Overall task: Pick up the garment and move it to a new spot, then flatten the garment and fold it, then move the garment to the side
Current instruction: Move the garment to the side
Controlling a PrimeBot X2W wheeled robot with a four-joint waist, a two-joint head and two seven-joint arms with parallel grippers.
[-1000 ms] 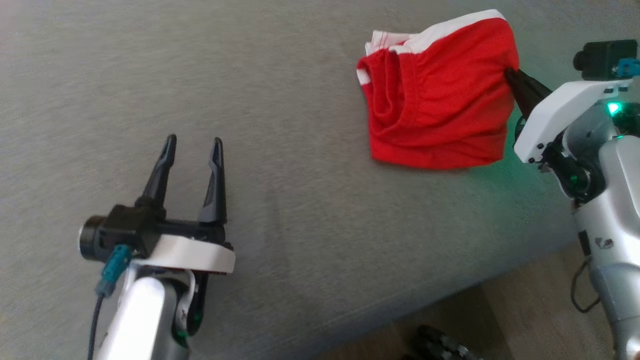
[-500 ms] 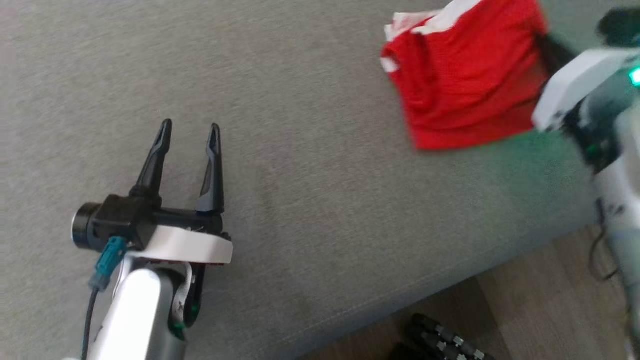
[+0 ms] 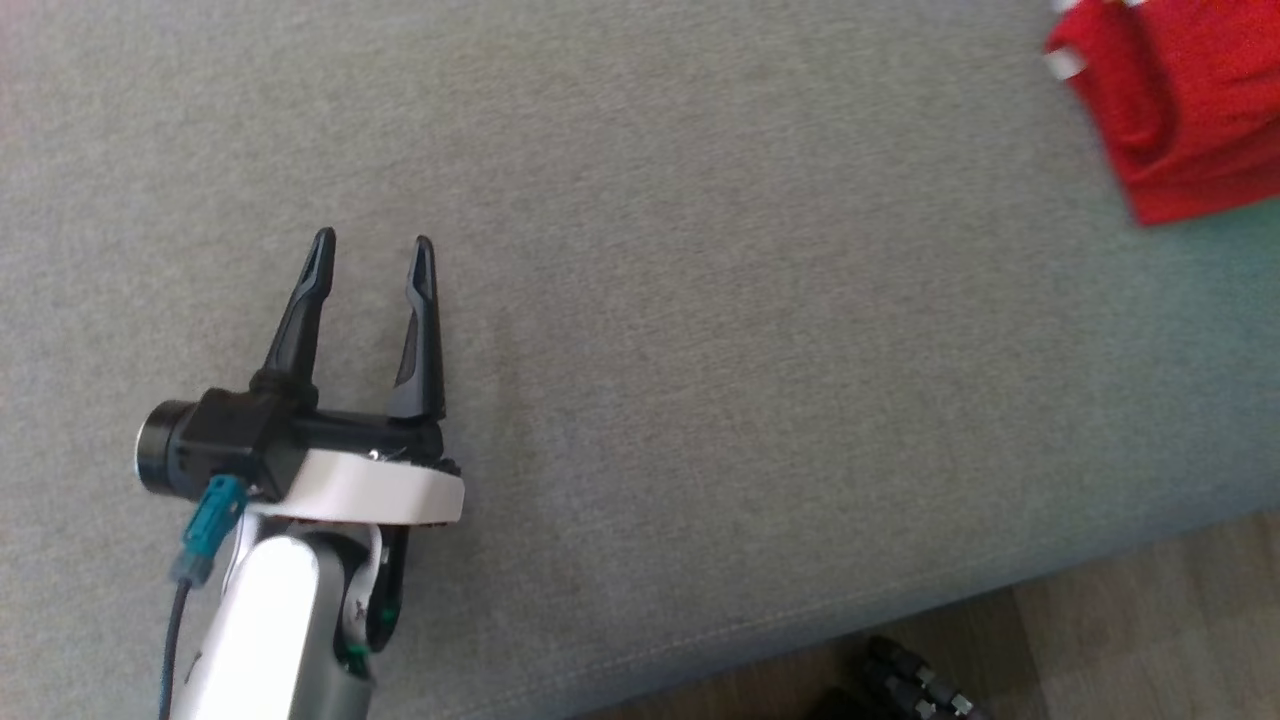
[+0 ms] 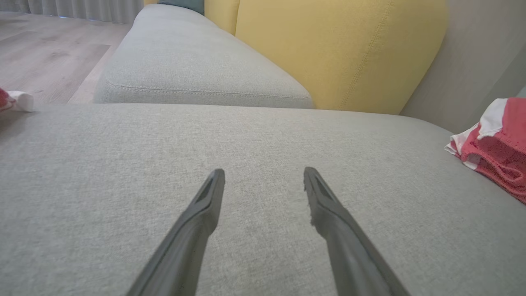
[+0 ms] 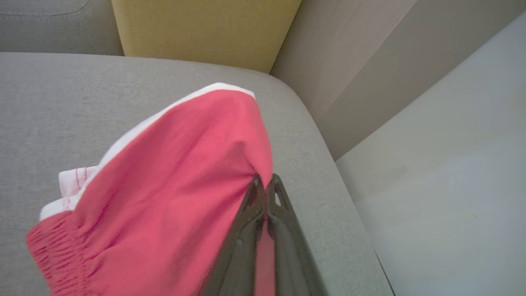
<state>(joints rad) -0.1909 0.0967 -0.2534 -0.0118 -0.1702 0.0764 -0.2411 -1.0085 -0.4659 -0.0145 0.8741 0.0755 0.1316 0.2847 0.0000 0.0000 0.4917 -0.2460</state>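
Right gripper [image 5: 265, 183] was pinched tight on a fold of the red garment [image 5: 176, 197], fabric caught between both fingers. The garment had white trim and lay folded on the grey sofa seat [image 5: 61, 102]. A yellow cushion [image 5: 205, 28] stood at the far side.

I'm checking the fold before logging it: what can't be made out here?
- Head view: garment cut off by the top and right edges.
- Right wrist view: how much cloth the right gripper pinches, hidden by the fabric.
- Left wrist view: red-and-white scrap cut by the left edge, unidentifiable.
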